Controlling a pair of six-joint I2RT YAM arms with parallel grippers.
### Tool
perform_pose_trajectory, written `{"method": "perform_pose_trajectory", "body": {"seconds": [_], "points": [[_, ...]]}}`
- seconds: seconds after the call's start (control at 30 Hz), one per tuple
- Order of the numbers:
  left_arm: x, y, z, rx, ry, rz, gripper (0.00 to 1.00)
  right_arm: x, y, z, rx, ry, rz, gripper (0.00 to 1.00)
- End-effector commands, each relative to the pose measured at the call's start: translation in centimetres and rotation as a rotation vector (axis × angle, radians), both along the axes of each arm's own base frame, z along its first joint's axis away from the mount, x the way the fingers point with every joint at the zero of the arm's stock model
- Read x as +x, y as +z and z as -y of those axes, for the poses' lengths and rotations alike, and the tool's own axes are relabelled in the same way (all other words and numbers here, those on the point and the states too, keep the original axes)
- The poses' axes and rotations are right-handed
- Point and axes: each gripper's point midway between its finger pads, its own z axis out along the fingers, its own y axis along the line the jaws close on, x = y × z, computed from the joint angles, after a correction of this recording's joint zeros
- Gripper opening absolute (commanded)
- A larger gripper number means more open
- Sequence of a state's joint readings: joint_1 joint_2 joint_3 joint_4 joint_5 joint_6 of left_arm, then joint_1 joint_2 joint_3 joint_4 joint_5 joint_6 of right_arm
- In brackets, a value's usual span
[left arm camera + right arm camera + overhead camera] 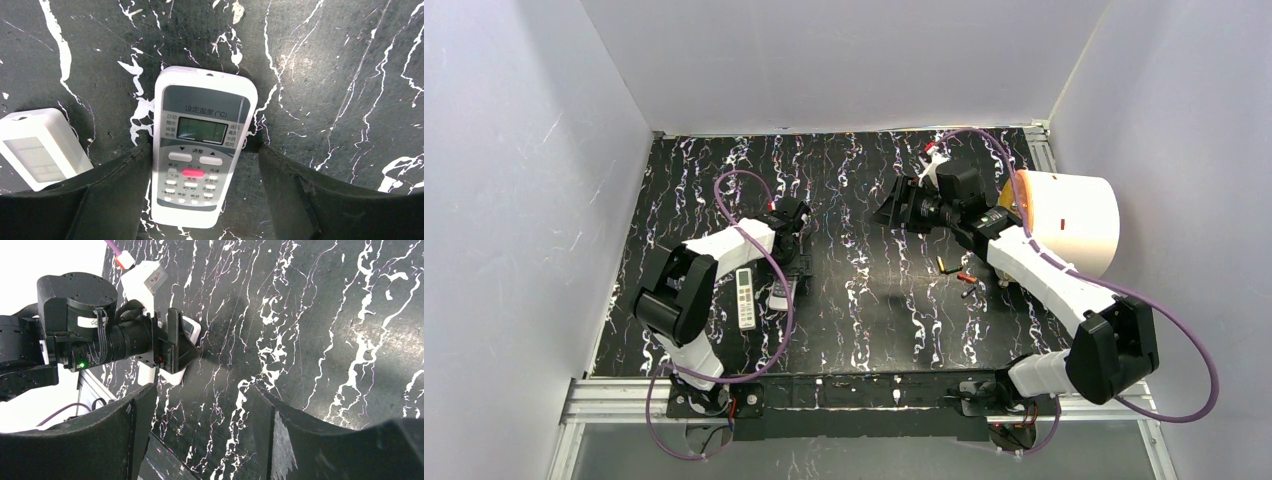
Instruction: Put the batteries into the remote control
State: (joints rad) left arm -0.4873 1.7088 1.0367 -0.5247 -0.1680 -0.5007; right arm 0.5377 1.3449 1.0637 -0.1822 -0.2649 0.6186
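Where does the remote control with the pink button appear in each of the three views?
Top external: the remote control lies left of centre, partly under the left gripper.
Left wrist: the remote control fills the centre, buttons up, between the fingers.
Right wrist: upper left, the remote control is mostly hidden under the other arm.
Shared landmark: the left gripper, open around it.

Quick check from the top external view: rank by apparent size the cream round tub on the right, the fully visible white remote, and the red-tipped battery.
1. cream round tub: largest by far.
2. white rectangular remote: much smaller.
3. red-tipped battery: a tiny sliver. The yellowish-tipped battery beside it looks alike, so I won't rank those two.
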Motion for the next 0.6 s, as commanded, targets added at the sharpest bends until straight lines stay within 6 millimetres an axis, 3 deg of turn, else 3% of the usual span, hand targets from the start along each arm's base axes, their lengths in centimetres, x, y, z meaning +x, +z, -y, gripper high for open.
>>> {"method": "perform_pose_trajectory", "body": {"seconds": [0.0, 0.23, 0.3, 0.47, 0.57], "points": [[-1.3, -1.1, -0.9, 0.049, 0.011, -0.047, 0.71, -0.1, -0.8, -0.4, -0.006, -0.001, -0.021, 0.75], [-0.7, -0.8, -0.2, 0.026, -0.021, -0.034, 0.32, -0.2, -1.2, -1.4, -0.015, 0.048, -0.028, 0.75], [-0.2, -0.3, 0.2, 0.008, -0.036, -0.021, 0.26, -0.4, -1.3, -1.6, -0.013, 0.061, -0.027, 0.76], [1.5, 2.7, 3.1, -0.136, -0.120, 0.030, 0.25, -1.0, -1.2, -2.2, 0.034, 0.109, -0.004, 0.79], [2.5, 5.2, 5.8, -0.297, -0.177, 0.037, 0.25, -1.8, 0.0, -3.0, 0.116, 0.162, 0.052, 0.85]]}}
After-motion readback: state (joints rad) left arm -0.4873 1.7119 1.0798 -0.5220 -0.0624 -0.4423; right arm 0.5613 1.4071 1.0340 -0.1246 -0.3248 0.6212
